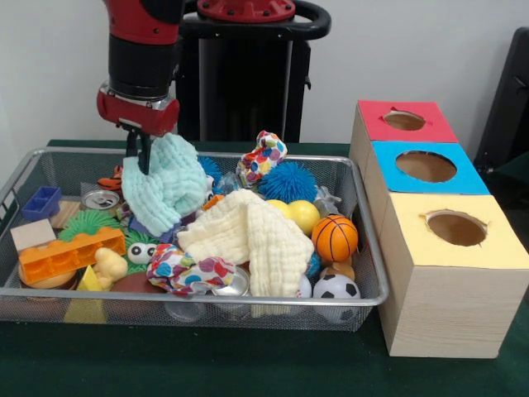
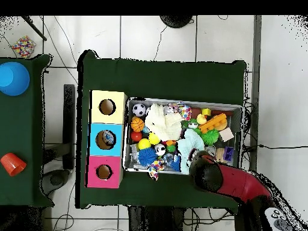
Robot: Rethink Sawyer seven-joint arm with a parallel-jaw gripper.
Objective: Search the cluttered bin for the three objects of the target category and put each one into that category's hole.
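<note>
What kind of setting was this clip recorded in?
Probably a robotics lab test station: a green-covered table on a tiled floor with loose cables, a wire bin of assorted toys, and a three-hole sorting box.

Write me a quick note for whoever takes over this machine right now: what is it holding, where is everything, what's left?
End effector: shut on the mint green cloth, which still rests on the toys in the wire bin's back left part.
Also in the bin: cream cloth in the middle, two patterned cloths, balls and toys.
Boxes beside the bin: red hole, blue hole, yellow hole.
Done: nothing I can confirm; the overhead view hints at something inside the blue hole.
Left: carry the green cloth to its hole, then find the others.
</note>
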